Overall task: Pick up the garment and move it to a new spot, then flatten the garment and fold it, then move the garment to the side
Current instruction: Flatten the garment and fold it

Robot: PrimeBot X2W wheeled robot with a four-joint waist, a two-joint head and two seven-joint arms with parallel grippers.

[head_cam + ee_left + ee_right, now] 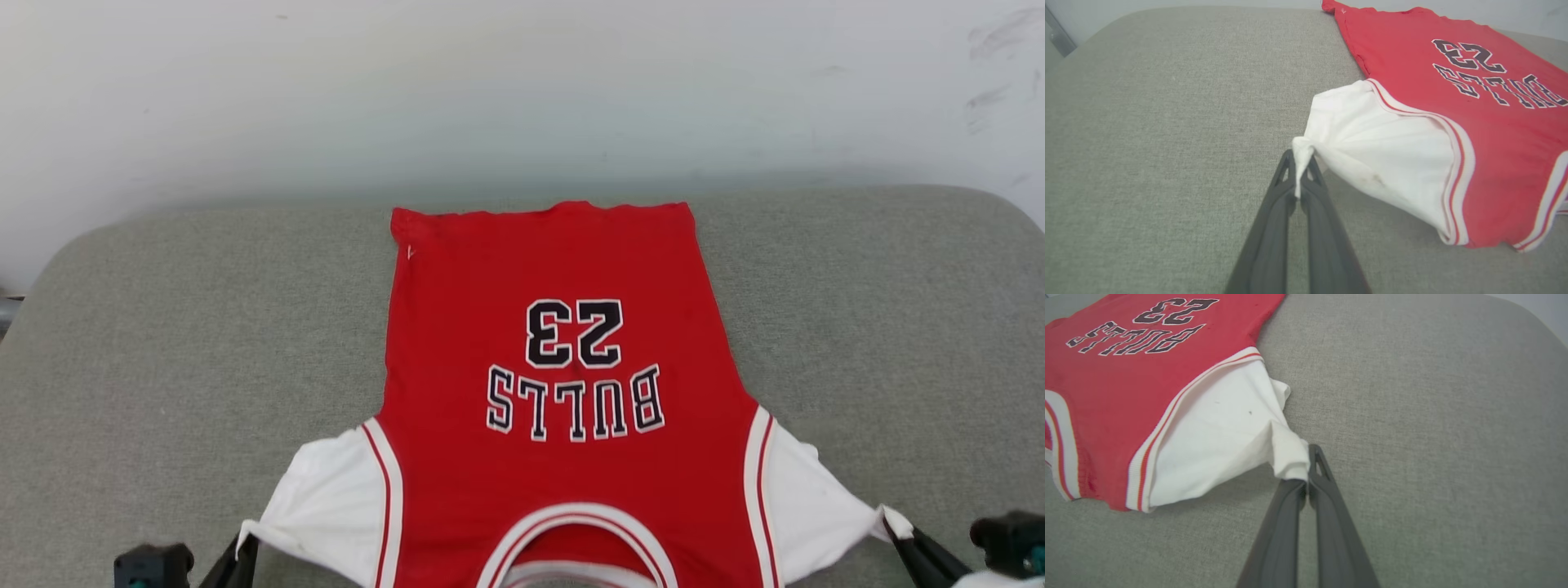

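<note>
Nearest me, at 7 o'clock in the head view, my left gripper (1299,165) is clamped on the bunched tip of the white left-hand sleeve (1372,147). At 5 o'clock my right gripper (1308,473) is pinched shut on the tip of the right-hand sleeve (1220,433). Both bites look thin, so I judge a hard outward tug could slip the cloth free, and uneven pulling could skew the garment (563,269) or ruck it against the grey cushion (163,367). The sleeves are drawn into taut points, the left-hand one faintly marked. Beyond them the red body lies flat, print up, mid-cushion: striped collar at 6 o'clock, "BULLS 23" upside down to me, hem at 12 o'clock near the cushion's far edge, below the pale wall (490,98).
</note>
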